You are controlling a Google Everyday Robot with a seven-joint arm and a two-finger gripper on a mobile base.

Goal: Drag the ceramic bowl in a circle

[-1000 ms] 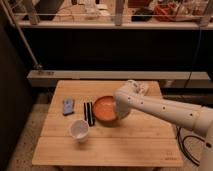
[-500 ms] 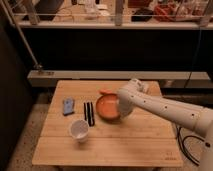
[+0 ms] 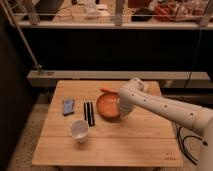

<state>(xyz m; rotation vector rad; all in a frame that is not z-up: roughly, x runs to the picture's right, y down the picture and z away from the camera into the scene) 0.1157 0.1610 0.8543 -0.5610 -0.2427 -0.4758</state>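
Note:
The orange-red ceramic bowl [image 3: 107, 104] sits near the middle of the wooden table [image 3: 125, 140]. Its right side is hidden behind my white arm. My gripper [image 3: 121, 111] reaches down at the bowl's right rim, at the end of the arm that comes in from the right. The arm's bulky wrist covers the contact with the bowl.
A white round cup [image 3: 79, 130] stands at the front left of the bowl. Two dark sticks [image 3: 88, 113] lie just left of the bowl. A small blue object [image 3: 68, 106] lies further left. A small orange piece [image 3: 106, 90] lies behind the bowl. Black cables [image 3: 187, 142] hang right of the table.
The arm's wrist has shifted to the right and slightly toward the back. The bowl has moved a little to the right with it.

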